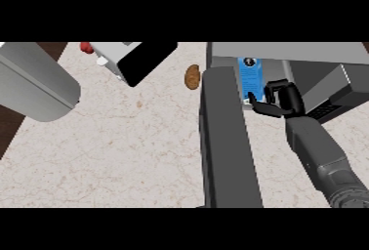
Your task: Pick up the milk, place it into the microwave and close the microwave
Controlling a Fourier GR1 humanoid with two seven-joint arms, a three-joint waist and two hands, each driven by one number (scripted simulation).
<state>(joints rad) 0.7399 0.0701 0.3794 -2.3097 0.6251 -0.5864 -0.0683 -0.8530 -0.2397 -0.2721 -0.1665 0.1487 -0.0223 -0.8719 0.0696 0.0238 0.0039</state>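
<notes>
Your milk carton [249, 78]: slim, light blue, white print, dark round mark near far end. Sits at left side of microwave [317, 51] opening, just right of door; upright or tilted, you can't tell. Microwave: grey box, right part of desk [130, 146], cavity dark. Microwave door [227, 146]: open, dark grey slab swung out toward you.

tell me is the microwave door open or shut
Open: the microwave door juts out across the counter, beside the milk.
</notes>
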